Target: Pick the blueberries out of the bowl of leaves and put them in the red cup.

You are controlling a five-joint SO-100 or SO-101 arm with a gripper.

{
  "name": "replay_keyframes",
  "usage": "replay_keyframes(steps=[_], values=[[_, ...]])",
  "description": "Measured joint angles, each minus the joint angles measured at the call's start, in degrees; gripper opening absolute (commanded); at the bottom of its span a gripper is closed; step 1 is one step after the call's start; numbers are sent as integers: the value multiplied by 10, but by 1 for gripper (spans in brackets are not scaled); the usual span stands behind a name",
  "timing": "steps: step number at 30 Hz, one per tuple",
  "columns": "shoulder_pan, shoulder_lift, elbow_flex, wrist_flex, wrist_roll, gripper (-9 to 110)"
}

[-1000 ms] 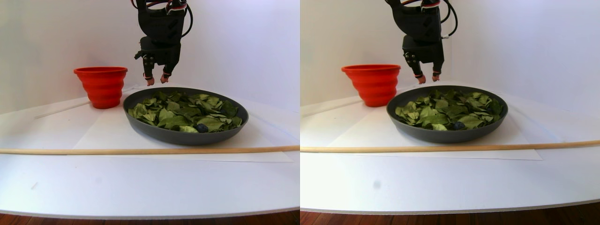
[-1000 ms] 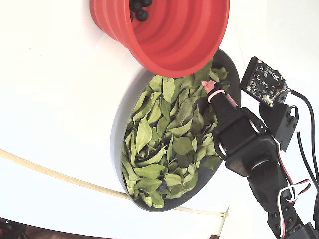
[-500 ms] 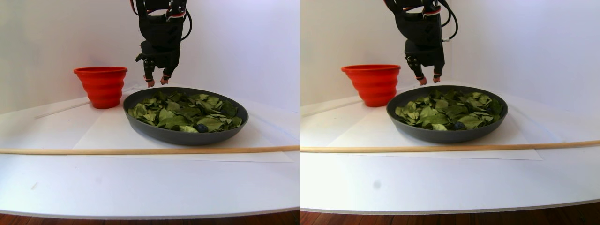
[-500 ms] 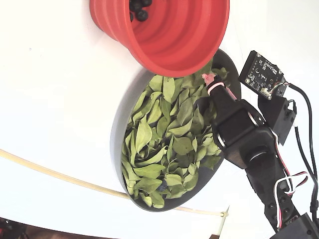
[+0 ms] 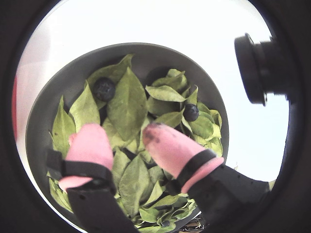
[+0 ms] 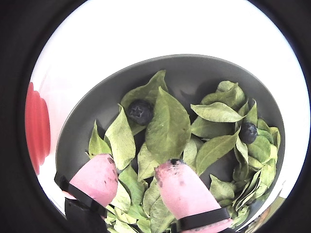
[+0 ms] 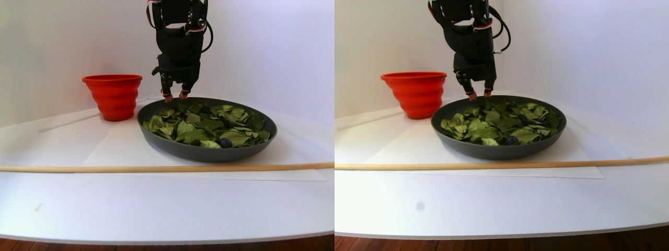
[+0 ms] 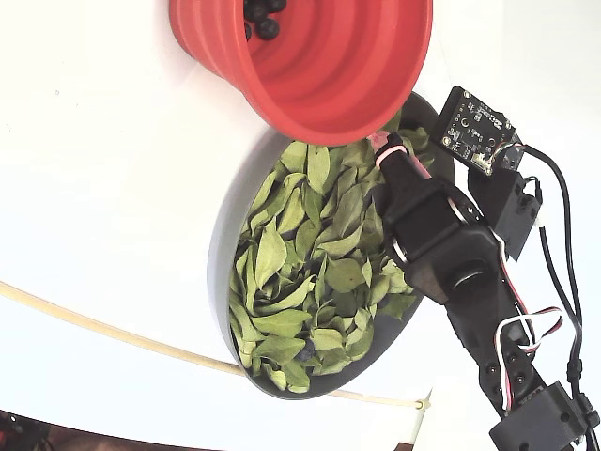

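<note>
The gripper (image 7: 175, 96), a black two-finger unit with soft pink rubbery fingertips (image 6: 99, 178) banded in black, is hanging just over the far edge of the bowl (image 7: 172, 147). Its jaws are standing apart with nothing between them, the tips hovering directly above the leaves (image 7: 201, 125).

The bowl is a wide, shallow, round dish of matte dark grey, and it is sitting on a flat white sheet. The leaves are small, oval, pointed and light green with visible veins, and they are lying in a loose heap that is covering most of the dish floor.

The red cup (image 7: 113, 97) is standing upright just beside the bowl, on its left in the stereo pair view. It is glossy red-orange plastic with stepped ridges inside and out.

The blueberries are round, dark blue-black and slightly dusty. In a wrist view two are lying among the leaves: one (image 6: 140, 111) beyond the finger on the left, with its star-shaped crown showing, and one (image 6: 248, 132) toward the right rim. In the fixed view about three are resting in the cup bottom (image 8: 260, 17).

A thin, pale wooden rod (image 7: 157, 168) is lying across the white tabletop in front of the bowl. White walls are standing behind, and a dark wood floor (image 7: 157, 246) is showing below the table edge.
</note>
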Motion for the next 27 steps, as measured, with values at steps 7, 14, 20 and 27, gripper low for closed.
replay_keyframes(steps=[7,14,20,27], values=[[0,-30,-24,-17,0,16],[0,-61,-54,-18,0,16],[0,-83,-77,-25,7,17],[0,-98,-97,-26,10,17]])
